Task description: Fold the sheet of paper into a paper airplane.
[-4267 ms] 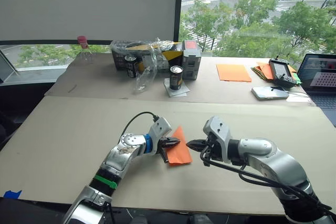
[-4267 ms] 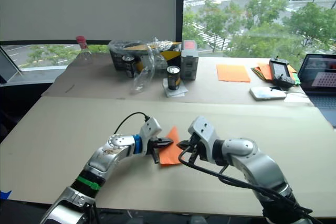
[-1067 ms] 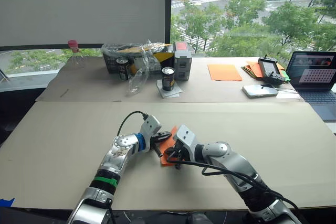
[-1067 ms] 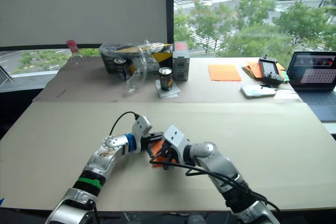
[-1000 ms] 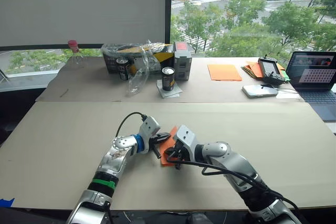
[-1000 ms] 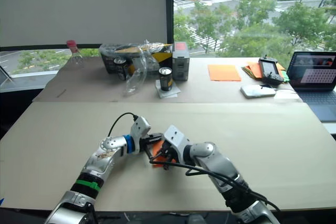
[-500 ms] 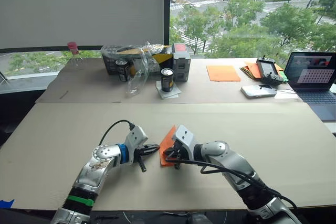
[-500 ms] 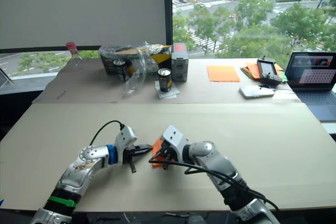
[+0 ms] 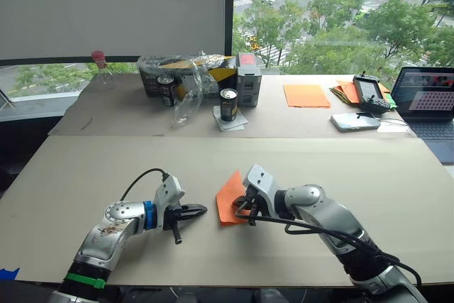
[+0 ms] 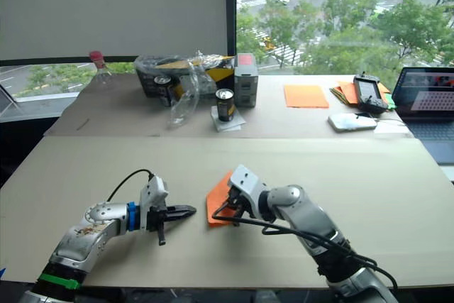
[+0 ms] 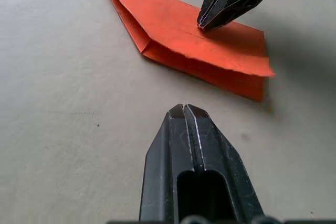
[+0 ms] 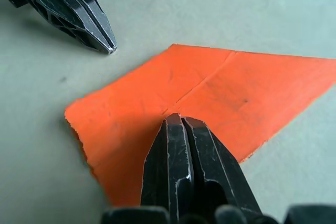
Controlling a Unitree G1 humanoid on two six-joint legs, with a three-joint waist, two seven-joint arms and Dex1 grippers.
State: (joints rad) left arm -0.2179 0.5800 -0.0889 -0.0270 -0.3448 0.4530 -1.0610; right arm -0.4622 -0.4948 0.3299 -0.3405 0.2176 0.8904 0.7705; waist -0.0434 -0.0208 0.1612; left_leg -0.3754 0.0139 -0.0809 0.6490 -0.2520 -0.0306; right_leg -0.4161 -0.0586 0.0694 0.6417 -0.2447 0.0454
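The bright orange folded wedge of paper [image 9: 230, 197] lies flat on the pale beige cardboard-covered table [image 9: 92, 168], its layers creased along a line and its point aimed away from the robot. The right gripper [image 12: 180, 120] has its two black fingers pressed together, and their joined tip bears down on the top face of the paper, right at a crease, near the wedge's broad end. The paper spreads out beyond and to both sides of that tip; nothing is pinched between the fingers.

The left gripper [image 11: 184, 108] also has its fingers brought tightly together, with nothing between them. It lies low over the bare table just beside the paper, apart from it, with its tip aimed at the folded edge. Seen from the right wrist, that left tip sits just off the paper's smooth upper edge.

Well beyond both grippers, at the far side of the table, stand a dark drink can [image 9: 228, 103], a crumpled clear plastic bag [image 9: 188, 90] and a grey box with a red top [image 9: 249, 79]. Farther off on the right gripper's side lie a smooth flat orange sheet [image 9: 306, 95], a white phone [image 9: 355, 121] and an open laptop [image 9: 431, 98].
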